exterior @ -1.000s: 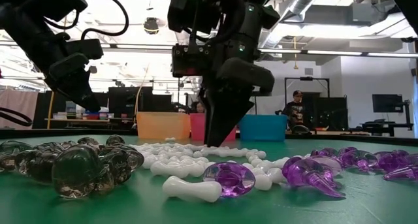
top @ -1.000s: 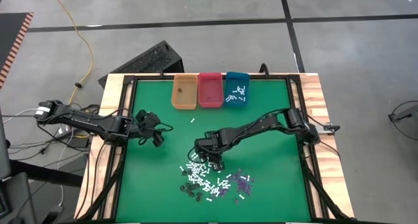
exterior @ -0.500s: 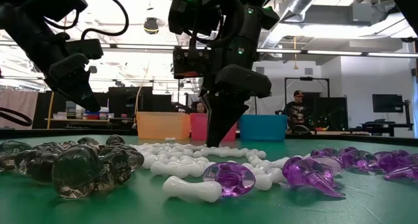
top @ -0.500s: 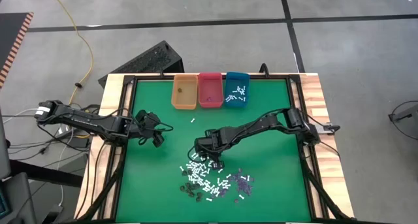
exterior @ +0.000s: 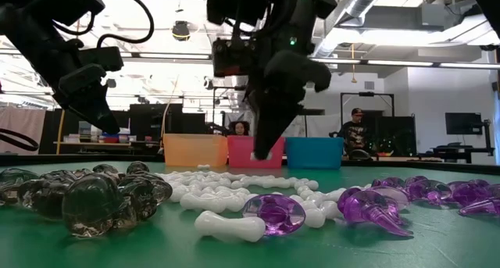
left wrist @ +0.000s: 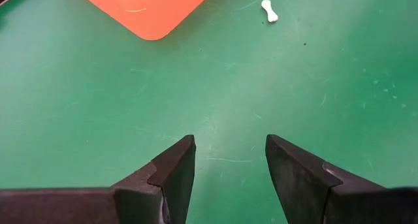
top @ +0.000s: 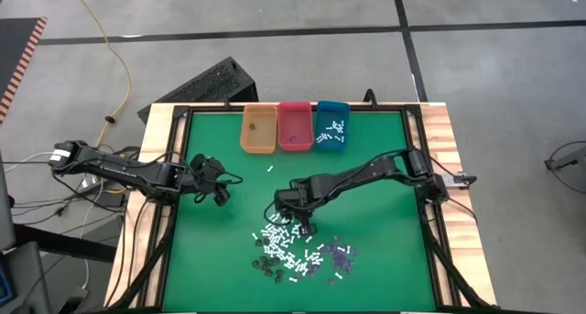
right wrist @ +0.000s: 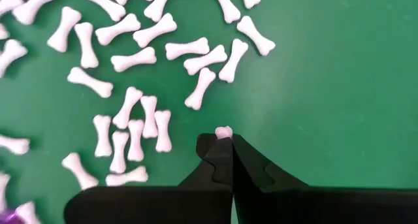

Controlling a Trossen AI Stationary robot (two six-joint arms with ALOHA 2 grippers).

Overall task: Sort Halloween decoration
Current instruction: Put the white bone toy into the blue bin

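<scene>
1. Right wrist view: the right gripper [right wrist: 225,140] is seen clenched on one white bone [right wrist: 223,131], of which only a small end shows above the closed fingertips. The mat [right wrist: 326,67] lies beyond, with loose bones [right wrist: 137,59] scattered near the fingers.
2. In the high view the right gripper [top: 295,207] is placed at the upper edge of the pile [top: 298,253], near the middle of the table. White, purple and dark pieces are spread together in that pile.
3. In the low view the bones [exterior: 226,196] are seen at centre, dark pieces [exterior: 86,194] on one side and purple pieces [exterior: 375,204] on the other. The gripper tips hang just above the bones.
4. The left gripper [left wrist: 228,162] is held released, its fingers apart over bare mat, near a stray bone [left wrist: 269,10] and a corner of the orange bin [left wrist: 147,8]. Nothing is held by it.
5. Three bins stand at the far edge: orange [top: 258,129], pink [top: 295,126] and teal [top: 331,125]. White bones are already seen in the teal one, so the held bone is judged to belong there.
6. Risk: the bone is pinched by very little of its length, so it could be squeezed out or dropped if the arm is swung quickly.
7. Risk: the bins touch side by side, so a release made slightly off could land the bone in the pink bin.
8. Risk: a low carry could sweep neighbouring bones across the mat.
</scene>
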